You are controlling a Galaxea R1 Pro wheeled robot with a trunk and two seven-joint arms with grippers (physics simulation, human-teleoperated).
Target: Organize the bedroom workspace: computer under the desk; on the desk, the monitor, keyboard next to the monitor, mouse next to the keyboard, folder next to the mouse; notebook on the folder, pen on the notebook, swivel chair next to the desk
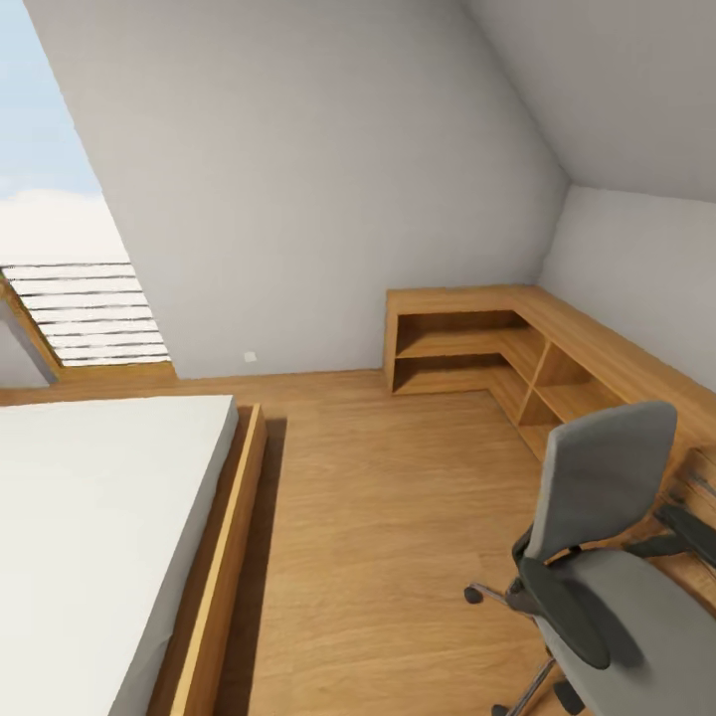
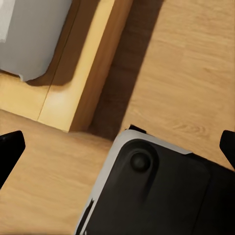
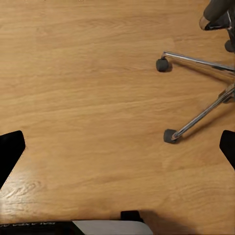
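— Where does the swivel chair [image 1: 607, 557] stand?
— On the wood floor [image 1: 388, 517], right of the bed [image 1: 99, 537], its back toward the corner shelf unit [image 1: 497, 348] along the right wall.
— And behind the bed?
— A window [image 1: 70, 249], set in the upright wall [image 1: 298, 179].
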